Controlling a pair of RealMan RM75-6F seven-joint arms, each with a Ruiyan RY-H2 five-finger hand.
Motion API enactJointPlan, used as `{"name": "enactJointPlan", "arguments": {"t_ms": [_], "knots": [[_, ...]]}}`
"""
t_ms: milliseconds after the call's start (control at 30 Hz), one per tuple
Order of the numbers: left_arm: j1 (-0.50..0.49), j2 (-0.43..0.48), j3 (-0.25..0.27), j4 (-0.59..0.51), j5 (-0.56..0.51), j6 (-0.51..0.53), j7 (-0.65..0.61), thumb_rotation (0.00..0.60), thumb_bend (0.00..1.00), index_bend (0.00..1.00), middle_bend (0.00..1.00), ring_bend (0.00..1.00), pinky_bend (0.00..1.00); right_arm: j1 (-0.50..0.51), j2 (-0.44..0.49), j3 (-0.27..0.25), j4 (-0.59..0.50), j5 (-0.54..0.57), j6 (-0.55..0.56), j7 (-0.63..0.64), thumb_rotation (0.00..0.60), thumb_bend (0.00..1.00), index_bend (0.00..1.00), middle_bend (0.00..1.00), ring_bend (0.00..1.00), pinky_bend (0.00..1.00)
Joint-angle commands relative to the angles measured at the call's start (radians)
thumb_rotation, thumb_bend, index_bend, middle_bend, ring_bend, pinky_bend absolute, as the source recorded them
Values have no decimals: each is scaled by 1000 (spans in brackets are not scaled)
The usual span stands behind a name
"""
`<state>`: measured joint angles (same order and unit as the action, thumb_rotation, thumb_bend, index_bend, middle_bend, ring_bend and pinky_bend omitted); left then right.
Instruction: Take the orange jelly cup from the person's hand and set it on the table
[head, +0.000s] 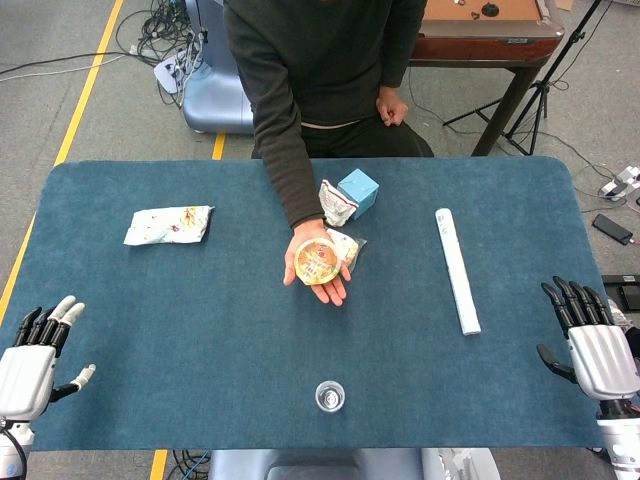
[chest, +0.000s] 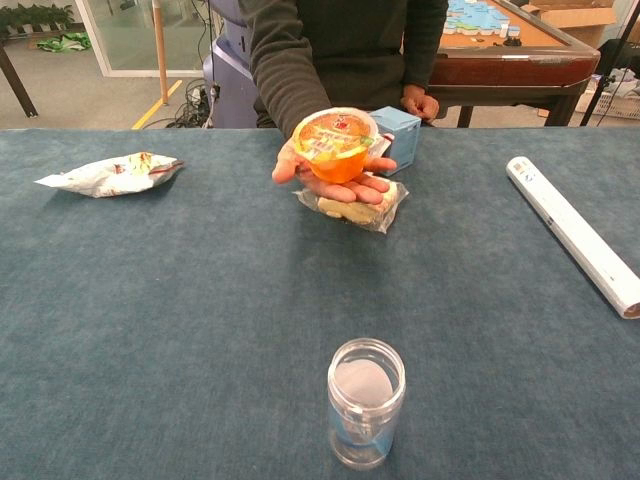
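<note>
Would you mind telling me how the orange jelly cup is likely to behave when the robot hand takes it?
The orange jelly cup looks like thin plastic, so it probably dents if squeezed. Its smooth tapered wall may slip. It sits loose on the person's hand, tilted, so a nudge could tip it.

Item count, table surface.
Showing: one orange jelly cup (head: 319, 259), one clear jar (head: 330, 396), one blue box (head: 358, 192), one white roll (head: 457, 270), three snack packets (head: 168, 224) (head: 336, 202) (chest: 356, 209), two robot hands (head: 33, 352) (head: 592, 342).
</note>
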<state>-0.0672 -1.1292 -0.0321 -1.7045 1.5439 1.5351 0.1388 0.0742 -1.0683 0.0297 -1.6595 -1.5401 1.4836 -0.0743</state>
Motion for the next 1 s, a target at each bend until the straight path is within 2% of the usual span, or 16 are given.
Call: {"name": "enactJointPlan", "arguments": {"t_ms": [33, 333, 533, 800, 1000], "knots": [[0, 0, 1, 1, 0, 0, -1, 600, 210, 107, 70, 92, 32, 0, 1, 0, -2, -1, -1, -1, 600, 254, 0, 20, 0, 81], [2, -2, 1, 4, 6, 7, -6, 600, 210, 108, 70, 92, 32, 10, 15, -5, -22, -24, -14, -4, 600, 254, 0, 20, 0, 81], [-1, -3, -1, 3, 10, 7, -7, 600, 210, 108, 70, 92, 32, 70, 65, 3, -86, -60, -85, -18, 600, 254, 0, 20, 0, 81], [3, -4, 1, 4, 11, 10, -10, 600, 210, 108, 70, 92, 32, 230, 119, 58, -215, -66, -277, -71, 600, 254, 0, 20, 0, 81], [4, -8, 3, 8, 13, 12, -10, 600, 210, 108, 70, 92, 32, 381, 115, 132, -286, 19, -457, -103, 600, 254, 0, 20, 0, 81]]}}
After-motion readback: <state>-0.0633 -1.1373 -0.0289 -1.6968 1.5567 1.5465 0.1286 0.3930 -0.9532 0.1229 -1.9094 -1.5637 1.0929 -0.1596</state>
